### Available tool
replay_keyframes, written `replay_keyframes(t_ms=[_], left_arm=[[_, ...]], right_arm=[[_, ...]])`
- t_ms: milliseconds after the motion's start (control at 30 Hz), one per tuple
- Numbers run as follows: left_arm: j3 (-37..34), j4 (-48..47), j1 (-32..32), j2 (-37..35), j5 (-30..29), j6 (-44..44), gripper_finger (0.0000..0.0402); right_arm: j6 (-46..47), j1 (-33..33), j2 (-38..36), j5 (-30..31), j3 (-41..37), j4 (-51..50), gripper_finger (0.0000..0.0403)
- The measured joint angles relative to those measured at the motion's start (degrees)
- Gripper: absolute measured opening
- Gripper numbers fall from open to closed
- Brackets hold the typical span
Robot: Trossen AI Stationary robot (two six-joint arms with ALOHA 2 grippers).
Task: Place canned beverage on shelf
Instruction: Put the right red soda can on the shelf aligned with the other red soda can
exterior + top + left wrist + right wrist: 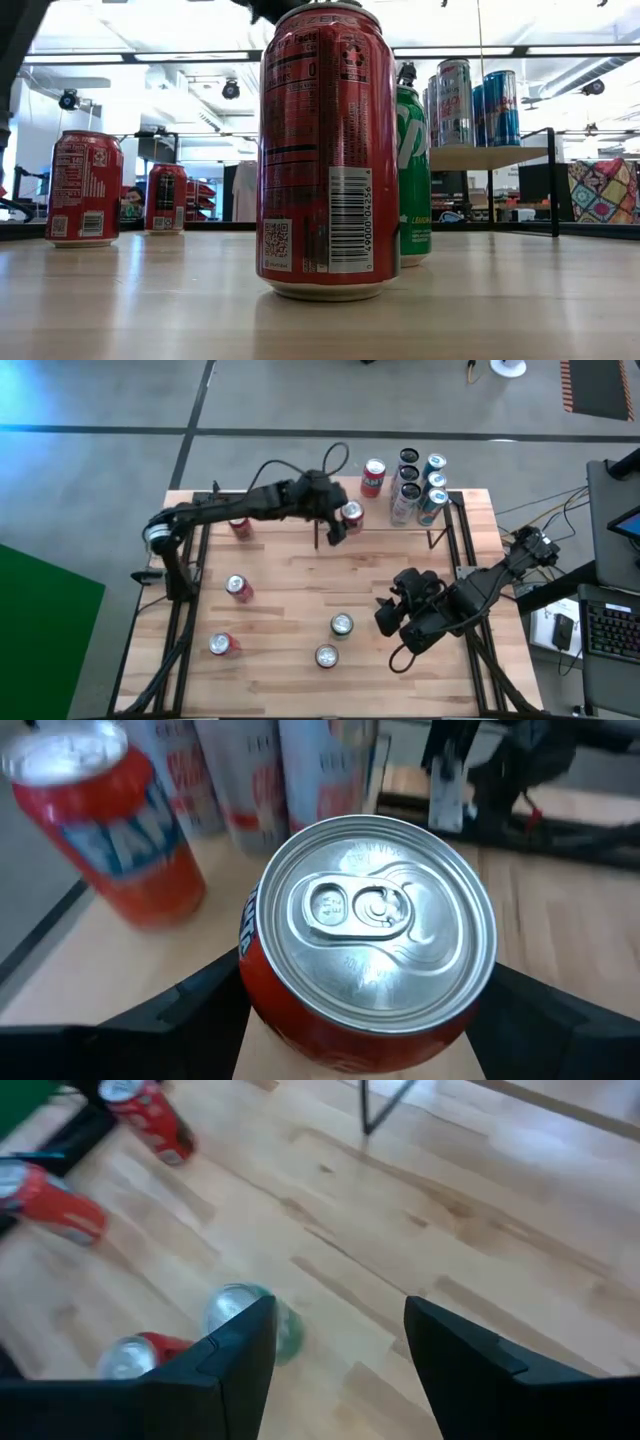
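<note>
Red can is the one I have in my left gripper: in the left wrist view its silver lid faces straight up at the camera, so its long axis stands vertical, and my two dark fingers press on its sides, one on each flank. From above I see it held near the far edge of the table, just beside the shelf at its left end, though I cannot tell whether its base touches the shelf board. On the shelf I count an upright red can and a cluster of tall cans, some blue, some pale. My right gripper hangs over the table's near right part, its fingers parted with nothing between them; in its wrist view I look down past them at a green can and a red one standing on the wood. Low down, a big red can stands upright right before the camera, a green can just behind it, and two more red cans to the left.
</note>
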Motion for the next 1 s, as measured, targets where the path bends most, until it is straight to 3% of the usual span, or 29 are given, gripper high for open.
replay_keyframes(t_ms=[333, 600, 1000], left_arm=[[24.3, -13.6, 2.1, 15.7, 0.2, 2.0, 0.0289], [38.9, -18.7, 3.6, 24.2, 0.3, 2.4, 0.0289], [37.6, -16.3, 6.5, 25.2, 1.1, 1.9, 0.0307]], right_arm=[[5.7, 0.0, -0.9, -0.1, 0.0, -7.9, 0.0209], [6.3, 0.0, -1.0, -0.2, 0.0, -8.4, 0.021], [6.7, 0.2, -1.0, -0.2, 0.0, -9.1, 0.021]])
